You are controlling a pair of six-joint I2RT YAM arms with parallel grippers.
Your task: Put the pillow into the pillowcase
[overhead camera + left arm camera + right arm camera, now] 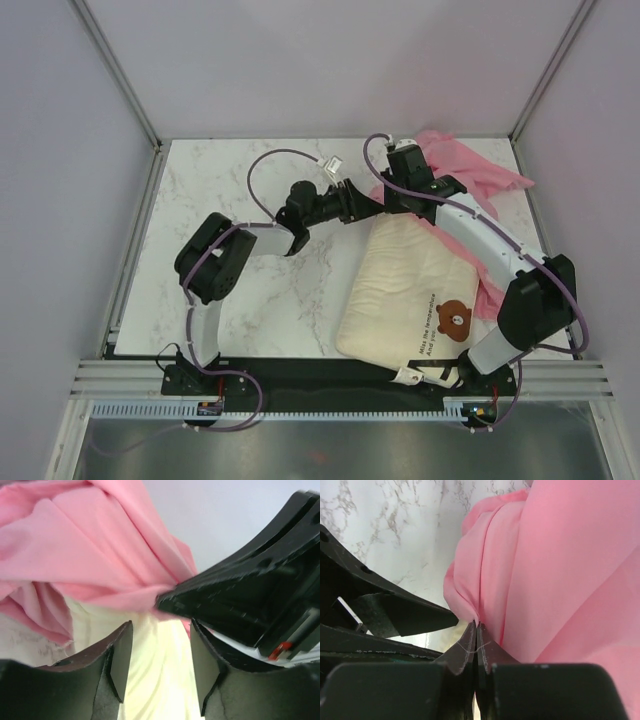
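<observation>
Right fingers (465,652) pinch the pillowcase (545,570) edge (pressed together); left fingers (117,665) gape apart over the pillow (160,680).

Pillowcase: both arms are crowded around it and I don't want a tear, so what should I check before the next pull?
1. Right hand shut on a pillowcase edge: ok.
2. Left hand gripping the fabric: not ok; it is open, its fingers either side of the pillow, holding nothing.
3. Opening spread wide: not ok; the fabric is bunched in folds.
4. Pillow's far end inside the pillowcase: cannot tell; pink drapes over it.
5. Hands not touching each other: cannot tell; they are very close in the left wrist view.
</observation>
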